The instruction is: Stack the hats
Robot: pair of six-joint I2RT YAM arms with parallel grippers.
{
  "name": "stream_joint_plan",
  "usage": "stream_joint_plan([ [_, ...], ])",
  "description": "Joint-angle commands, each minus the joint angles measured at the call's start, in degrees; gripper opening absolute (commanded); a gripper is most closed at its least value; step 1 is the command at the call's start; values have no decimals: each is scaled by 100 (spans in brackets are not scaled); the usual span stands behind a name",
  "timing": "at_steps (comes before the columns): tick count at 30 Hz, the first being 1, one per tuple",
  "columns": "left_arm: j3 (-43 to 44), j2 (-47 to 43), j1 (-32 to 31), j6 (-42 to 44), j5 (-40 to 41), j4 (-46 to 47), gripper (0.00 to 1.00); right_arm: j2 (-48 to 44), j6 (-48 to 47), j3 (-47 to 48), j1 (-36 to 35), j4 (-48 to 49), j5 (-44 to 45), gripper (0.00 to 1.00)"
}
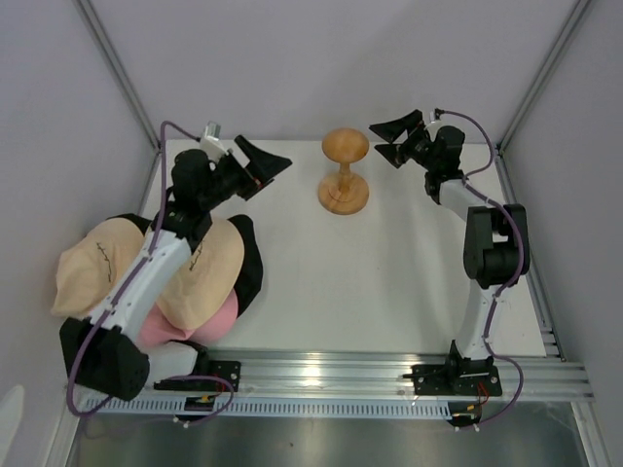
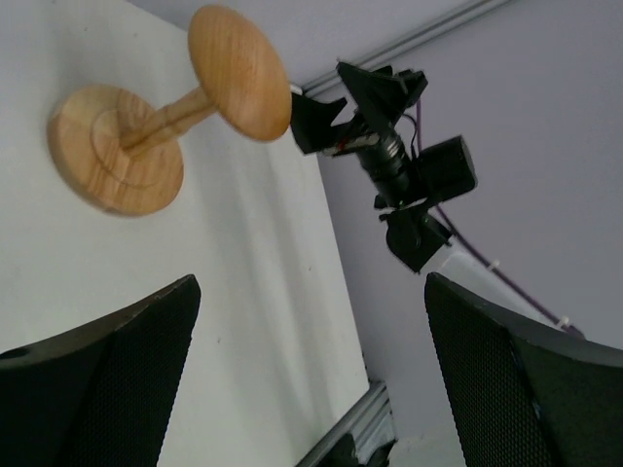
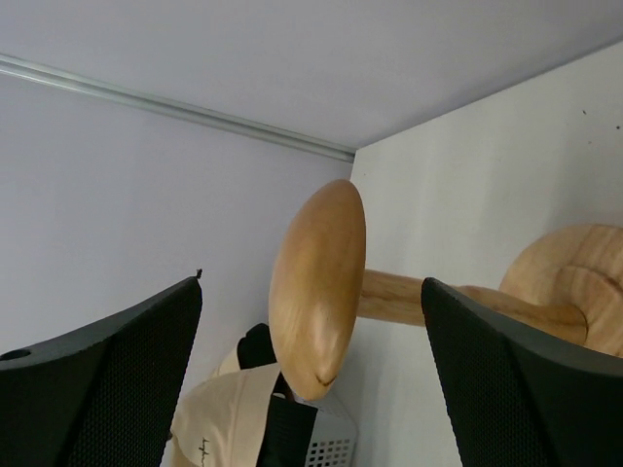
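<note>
Black mesh-padded fingers (image 2: 117, 379) frame both wrist views with nothing but air between them. The jaws of the left gripper (image 1: 265, 173) and the right gripper (image 1: 392, 142) stand wide apart and hold nothing. They are poised at the far side of the bench (image 1: 389, 282), facing each other across the wooden stand (image 1: 344, 173), which is upright and bare between them. Well apart from both, the hats (image 1: 209, 268) lie in a loose, overlapping heap at the bench's near left corner, partly hidden beneath the left arm. Cream hats (image 1: 88, 268) sit uppermost, a pink hat (image 1: 224, 316) peeks out from under them, and a black hat (image 1: 251, 272) shows along the heap's right edge. Fabric like this is probably light and limp; it should sag and fold when lifted, and one hat may drag its neighbour along. A pinch on an exposed brim edge, or on a gathered fold of the crown, looks the surest hold, and the topmost cream brims offer the easiest reach.
</note>
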State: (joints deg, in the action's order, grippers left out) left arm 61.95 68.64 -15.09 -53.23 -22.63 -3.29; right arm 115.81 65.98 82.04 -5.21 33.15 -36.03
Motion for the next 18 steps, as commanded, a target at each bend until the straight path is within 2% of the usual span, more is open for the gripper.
stream_joint_plan([
  [1, 528, 693, -336, -511, 505, 1171, 99, 354, 135, 347, -6, 350, -308, 96],
  [3, 459, 1166, -485, -661, 741, 1967, 99, 459, 152, 462, -15, 351, -343, 96],
  [5, 597, 1536, -547, -881, 822, 2253, 98, 504, 126, 575, -15, 219, -387, 96],
  [10, 1720, 2958, -644, -979, 594, 2096, 96, 601, 100, 690, -32, 87, -563, 94],
  [18, 2286, 3911, -662, -1207, 567, 2465, 93, 557, 319, 655, -138, 341, -651, 89],
])
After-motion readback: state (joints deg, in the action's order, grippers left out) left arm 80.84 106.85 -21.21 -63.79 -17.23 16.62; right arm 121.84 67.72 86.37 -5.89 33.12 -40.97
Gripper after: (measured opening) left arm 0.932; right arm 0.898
